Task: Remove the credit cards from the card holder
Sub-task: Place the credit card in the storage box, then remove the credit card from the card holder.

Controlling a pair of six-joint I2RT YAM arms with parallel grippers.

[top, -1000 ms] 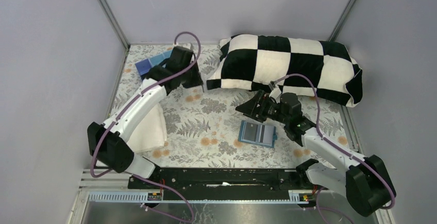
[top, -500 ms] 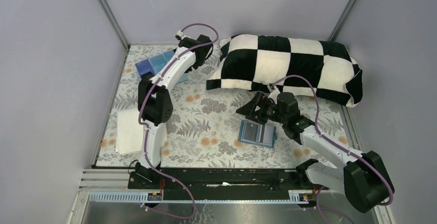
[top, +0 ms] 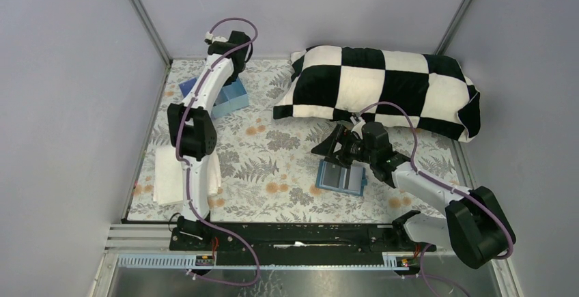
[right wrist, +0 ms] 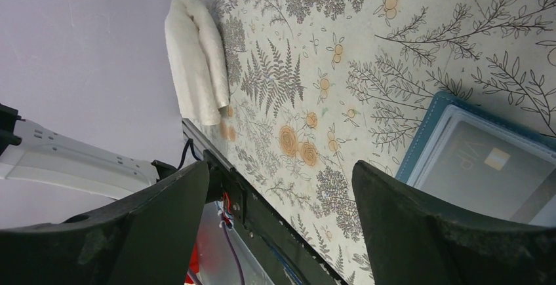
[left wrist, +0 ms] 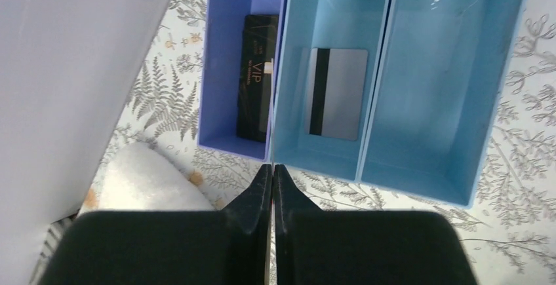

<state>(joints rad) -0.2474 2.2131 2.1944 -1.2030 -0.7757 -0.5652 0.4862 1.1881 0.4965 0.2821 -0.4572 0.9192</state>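
Seen from overhead, a table covered in a fern-and-flower print cloth [top: 273, 153] carried the card holder [top: 341, 177], lying open and flat at about 4 o'clock from the table's middle. It was a small light-blue case with two rectangular panels side by side, the left one darker grey than the right. The right wrist view showed its teal-blue stitched border and a grey panel bearing a small gold square.

The right gripper [top: 332, 148] hung just at the holder's 12 o'clock edge, its two black fingers [right wrist: 164, 232] spread wide with nothing between them; whether they touched the case could not be told.

The left gripper [left wrist: 272, 170] hovered at the table's 10 o'clock corner, jaws pressed shut on a thin card held edge-on, above a blue-and-purple compartment tray [left wrist: 452, 167]. A black card [left wrist: 256, 78] lay in the purple compartment and a grey card with a dark stripe [left wrist: 336, 94] in the middle blue one.

A black-and-white checked pillow [top: 382, 89] lay at 1 o'clock, and a folded white cloth [top: 167, 174] at 8 o'clock.
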